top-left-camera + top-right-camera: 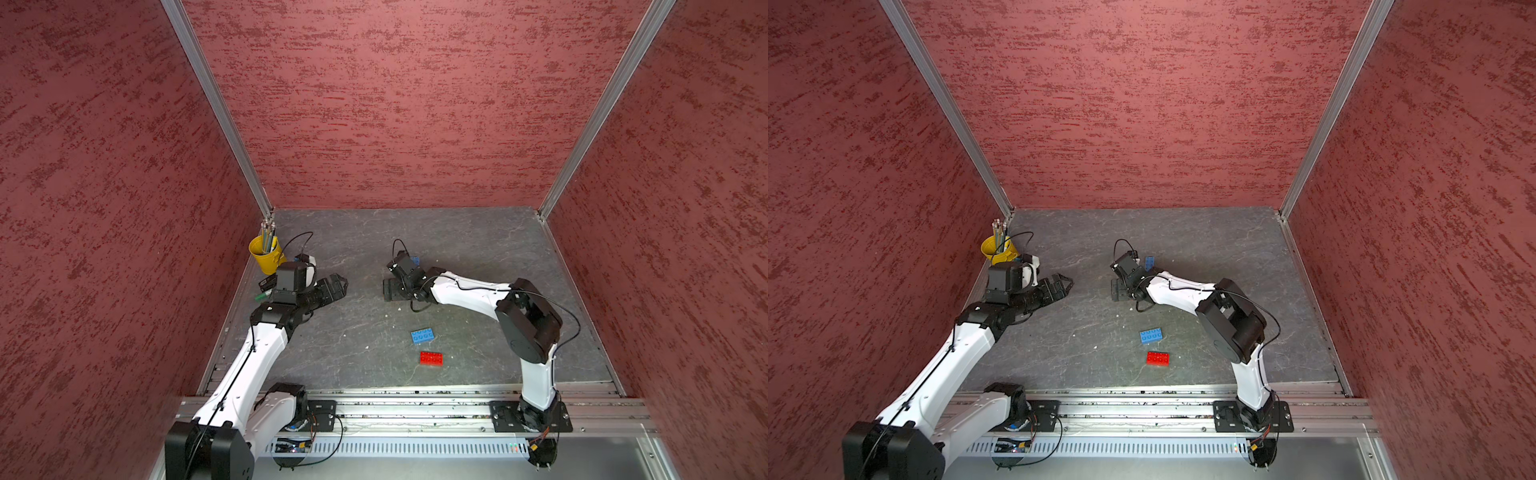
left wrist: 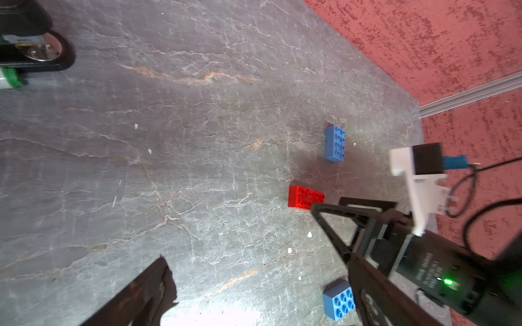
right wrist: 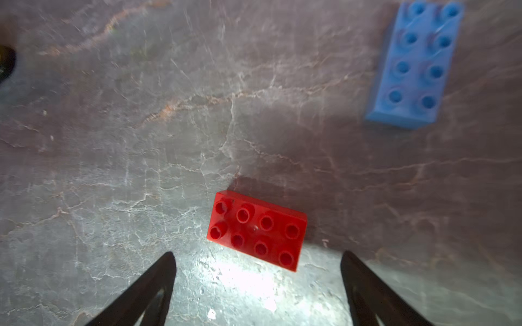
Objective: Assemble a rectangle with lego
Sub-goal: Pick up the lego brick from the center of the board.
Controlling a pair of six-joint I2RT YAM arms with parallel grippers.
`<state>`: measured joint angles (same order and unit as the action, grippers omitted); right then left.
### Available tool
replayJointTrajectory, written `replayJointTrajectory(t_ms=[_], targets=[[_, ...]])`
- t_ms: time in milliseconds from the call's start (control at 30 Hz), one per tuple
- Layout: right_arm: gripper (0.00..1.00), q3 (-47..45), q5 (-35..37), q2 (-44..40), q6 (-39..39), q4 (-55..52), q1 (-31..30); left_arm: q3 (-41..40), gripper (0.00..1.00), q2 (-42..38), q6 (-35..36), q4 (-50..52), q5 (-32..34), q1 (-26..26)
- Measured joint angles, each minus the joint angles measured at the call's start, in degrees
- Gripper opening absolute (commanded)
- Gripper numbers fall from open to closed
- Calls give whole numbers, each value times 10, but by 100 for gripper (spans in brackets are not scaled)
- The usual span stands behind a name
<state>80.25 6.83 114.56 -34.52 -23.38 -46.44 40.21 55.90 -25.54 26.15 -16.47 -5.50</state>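
In the corner, a yellow bucket (image 1: 269, 262) holds thin sticks (image 1: 268, 233).

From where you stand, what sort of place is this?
Likely a robot test booth: two white arms mounted on a metal rail, red panel walls boxing in a grey stone-look table, and loose toy bricks.

Far blue brick (image 1: 415, 260) half behind arm (image 1: 465, 291)

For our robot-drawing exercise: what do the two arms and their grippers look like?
The left arm and right arm have glossy white links joined by boxy black joints, with thin black cables running along them. The left gripper and right gripper are black, with tapering triangular open-frame fingers.
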Motion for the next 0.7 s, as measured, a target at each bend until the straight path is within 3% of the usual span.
replayJointTrajectory(t_ms=[300, 567, 700], targets=[[84, 57, 12, 57, -11, -23, -6, -8, 100, -25, -5, -14, -1, -6], [71, 97, 32, 98, -10, -37, -10, -10, 100, -26, -6, -17, -1, -10], [70, 107, 45, 103, -6, -47, -15, -10, 100, -24, -6, -18, -1, -13]])
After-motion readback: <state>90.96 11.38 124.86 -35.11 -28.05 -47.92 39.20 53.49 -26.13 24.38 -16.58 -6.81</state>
